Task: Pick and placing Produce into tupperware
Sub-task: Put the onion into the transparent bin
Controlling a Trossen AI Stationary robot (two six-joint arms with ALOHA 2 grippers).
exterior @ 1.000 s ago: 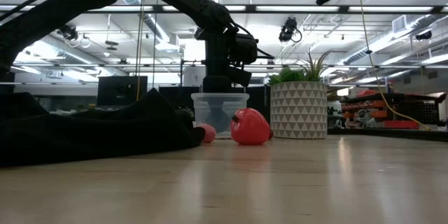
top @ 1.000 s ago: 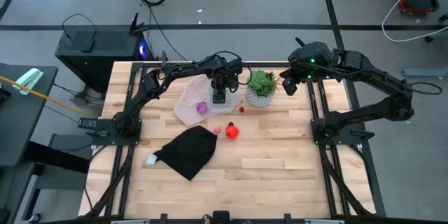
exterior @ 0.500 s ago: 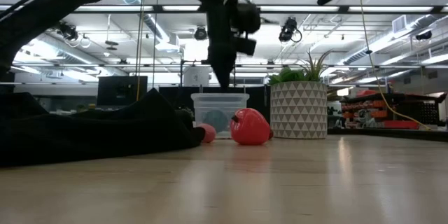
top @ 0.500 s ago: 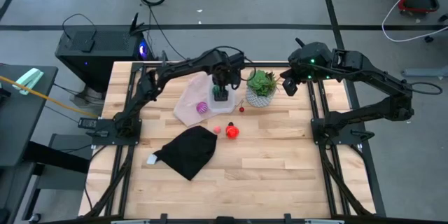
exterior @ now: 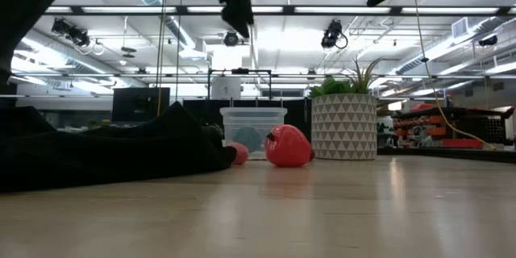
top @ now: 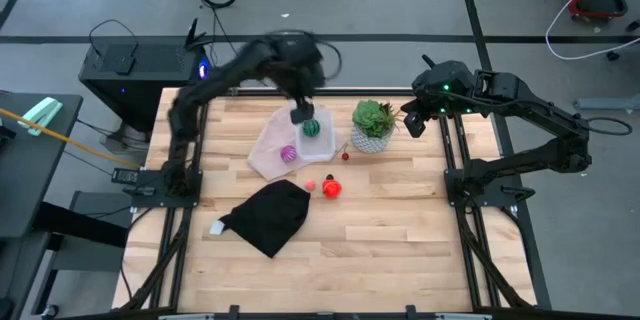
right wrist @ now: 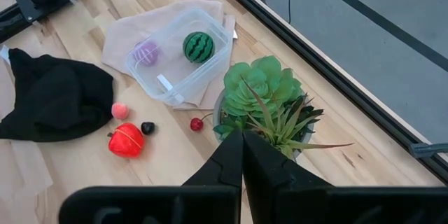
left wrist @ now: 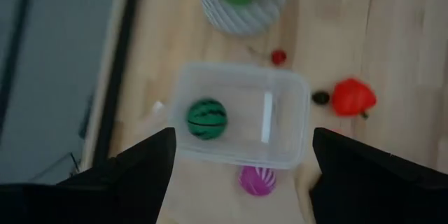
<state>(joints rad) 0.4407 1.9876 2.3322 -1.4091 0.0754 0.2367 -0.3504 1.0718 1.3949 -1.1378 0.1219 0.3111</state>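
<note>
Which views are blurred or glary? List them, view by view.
High view: the left arm is smeared by motion, the table sharp. Low view: bright ceiling lights glare behind a clear tub and pale pot. Left wrist view: soft all over, the green ball fuzzy. Right wrist view: crisp.

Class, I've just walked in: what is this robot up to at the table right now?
It is sorting toy produce into the clear tupperware. The green striped ball already lies inside. The left tool hangs open and empty above the tub. The magenta-purple piece, the red-orange one and small pink and red bits are outside the tub. The right tool waits shut above the potted succulent.
</note>
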